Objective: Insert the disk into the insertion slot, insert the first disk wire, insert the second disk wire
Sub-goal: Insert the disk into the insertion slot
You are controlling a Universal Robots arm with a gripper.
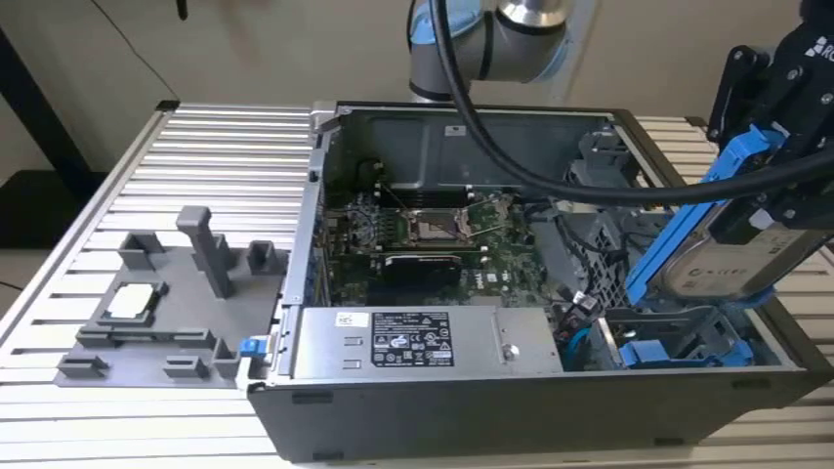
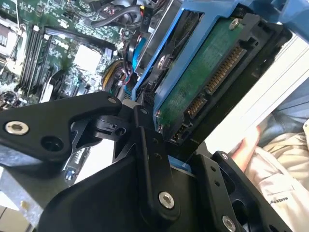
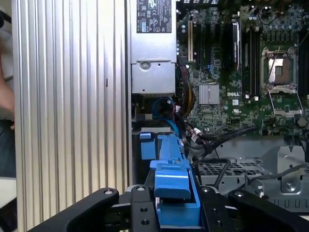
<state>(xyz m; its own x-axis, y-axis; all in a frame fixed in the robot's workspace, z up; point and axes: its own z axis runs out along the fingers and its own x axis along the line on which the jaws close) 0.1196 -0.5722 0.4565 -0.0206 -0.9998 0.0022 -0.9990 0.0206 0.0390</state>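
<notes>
The disk [image 1: 725, 266] is seen as a flat silver-grey drive with a pale label, clipped into a bright blue frame. In the second wrist view its underside is shown as a green circuit board with connector contacts along one edge. In the first wrist view only the narrow blue edge of the frame is presented.

The disk is held by the gripper [image 1: 764, 182] at the frame's upper end. The jaws are closed onto the frame from both sides, and in the first wrist view the black fingers [image 3: 140, 213] are seen pressed against the blue plastic.

The disk is carried tilted, nearly on edge, above the bay [image 1: 678, 337] in the corner of the open case [image 1: 391, 420] nearest the exterior view's right. Its lower end is just over the bay and has not been seated. A second blue carrier [image 1: 647, 354] is lodged in the bay. A person's hand [image 2: 244, 147] is seen beyond the disk in the second wrist view.
</notes>
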